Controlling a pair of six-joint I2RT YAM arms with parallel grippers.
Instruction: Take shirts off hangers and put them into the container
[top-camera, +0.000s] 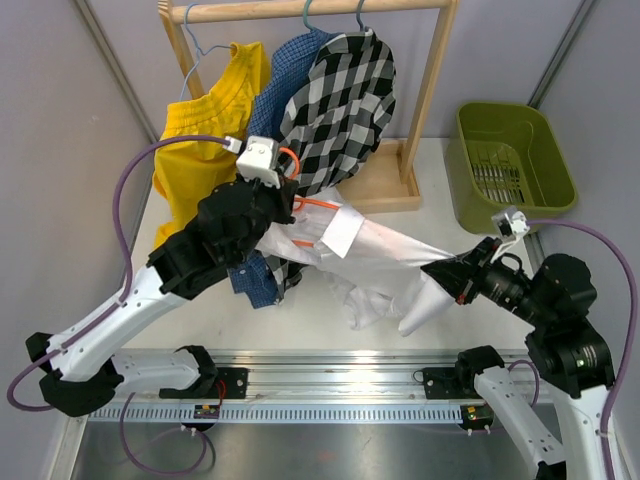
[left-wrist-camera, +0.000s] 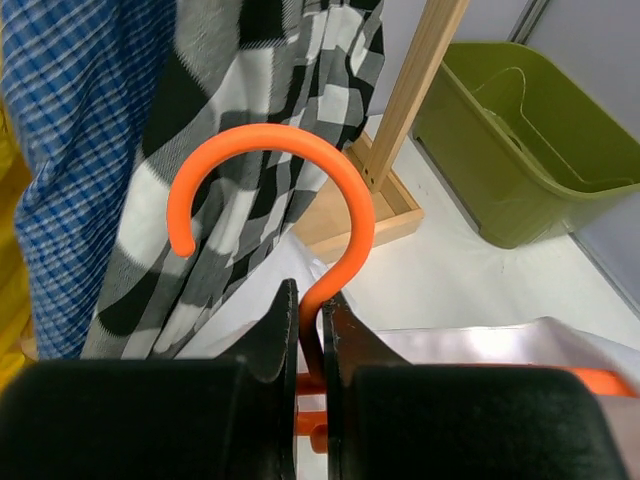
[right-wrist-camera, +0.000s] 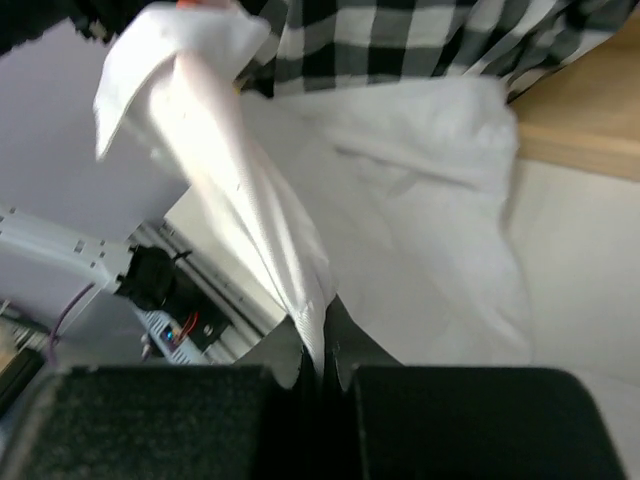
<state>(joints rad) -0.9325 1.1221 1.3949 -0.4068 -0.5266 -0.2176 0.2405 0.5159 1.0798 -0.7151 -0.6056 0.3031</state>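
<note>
Black fingers of the left gripper (left-wrist-camera: 312, 300) clamp the stem of the orange hanger (left-wrist-camera: 275, 135) just below its smooth, round hook, holding it above the table (top-camera: 300, 320). Opposite, the right gripper (right-wrist-camera: 320, 345) is pinched tight on a fold of the white shirt (right-wrist-camera: 400, 200), drawing the thin cloth into a taut ridge between the two arms; which part of the garment it has cannot be told.

By the look of it, the step in hand is stripping this first shirt from its hanger. The next move likely calls for the right arm to pull away from the left until the collar and shoulders slip off the hanger, then to carry the limp bundle back to the container (top-camera: 548, 150), a stiff olive-green bin with slotted floor that stands at the table's far right, well apart from the shirt, with nothing visible inside.

Behind, the plaid shirt (top-camera: 340, 100) and the blue shirt (top-camera: 285, 85) hang in soft folds from the pale wooden rail (top-camera: 300, 10), beside a bright yellow garment (top-camera: 215, 110).
</note>
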